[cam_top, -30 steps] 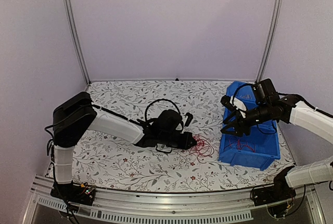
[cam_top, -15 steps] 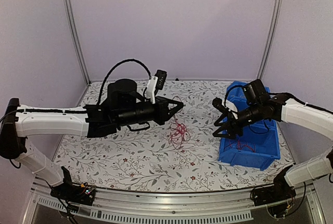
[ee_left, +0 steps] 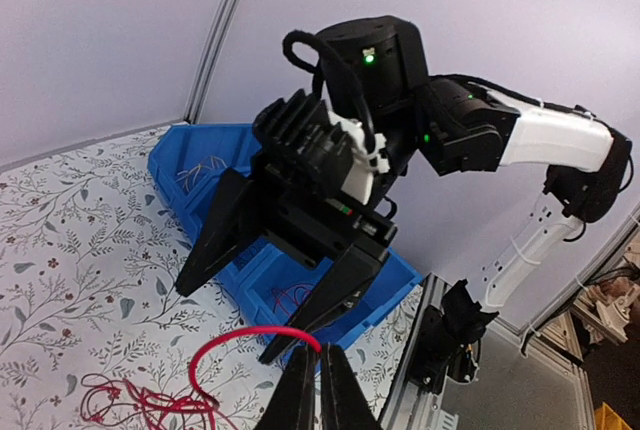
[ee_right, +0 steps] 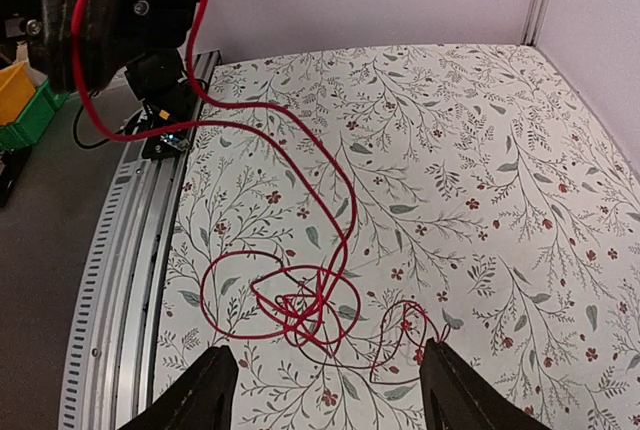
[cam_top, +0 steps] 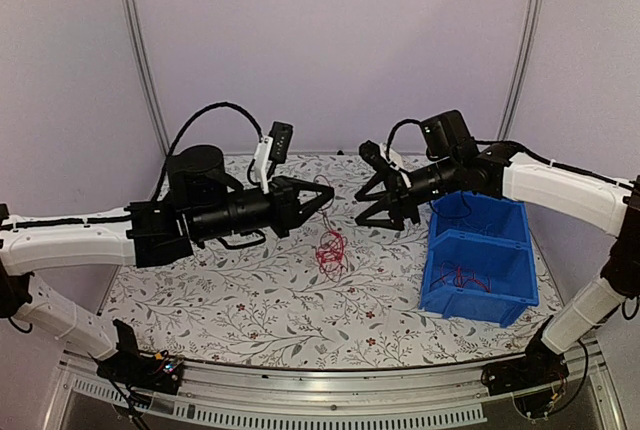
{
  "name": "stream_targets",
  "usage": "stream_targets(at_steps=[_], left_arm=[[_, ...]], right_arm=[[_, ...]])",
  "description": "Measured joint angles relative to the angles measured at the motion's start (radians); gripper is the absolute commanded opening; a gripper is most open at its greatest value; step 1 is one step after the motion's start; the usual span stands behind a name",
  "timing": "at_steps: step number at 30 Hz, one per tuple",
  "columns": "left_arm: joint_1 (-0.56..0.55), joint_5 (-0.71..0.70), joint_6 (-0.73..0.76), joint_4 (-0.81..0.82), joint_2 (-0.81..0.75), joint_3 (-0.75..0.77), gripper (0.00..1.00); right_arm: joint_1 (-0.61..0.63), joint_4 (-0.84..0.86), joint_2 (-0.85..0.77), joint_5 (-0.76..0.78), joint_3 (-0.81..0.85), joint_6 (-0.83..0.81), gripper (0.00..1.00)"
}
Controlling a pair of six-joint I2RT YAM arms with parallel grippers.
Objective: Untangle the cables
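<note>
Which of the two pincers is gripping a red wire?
The left pincer: its jaws are shut on a red strand of the cables, while the right pincer stands open and empty.

My table is covered in a floral print — pale lilac walls rise behind it, two aluminium posts at its far corners.
</note>
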Motion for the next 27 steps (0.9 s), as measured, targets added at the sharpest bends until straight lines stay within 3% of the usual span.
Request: stream_targets(at_steps=[6,8,11,15,22,27], left_arm=[[-0.007,0.029,0.013,-0.009,-0.039,0.043,0.00],[-0.008,0.031,0.021,-0.016,-0.043,0.072,0.00],[-0.010,0.034,0.036,-0.035,-0.042,0.140,0.00],[-0.021,0.046,0.064,-0.066,-0.024,0.296,0.00],[-0.031,0.102,0.111,-0.102,0.023,0.590,0.00],[-0.034,0.154,0.117,-0.104,0.028,0.706,0.00]], right_arm=[[0.049,0.058,0.179,-0.092,0.101,0.069,0.69],[0.077,0.068,0.246,-0.126,0.116,0.079,0.59],[0.117,0.082,0.351,-0.176,0.129,0.106,0.36],[0.137,0.096,0.482,-0.220,0.161,0.161,0.17],[0.129,0.100,0.606,-0.233,0.167,0.220,0.09],[0.128,0.104,0.622,-0.210,0.167,0.238,0.00]])
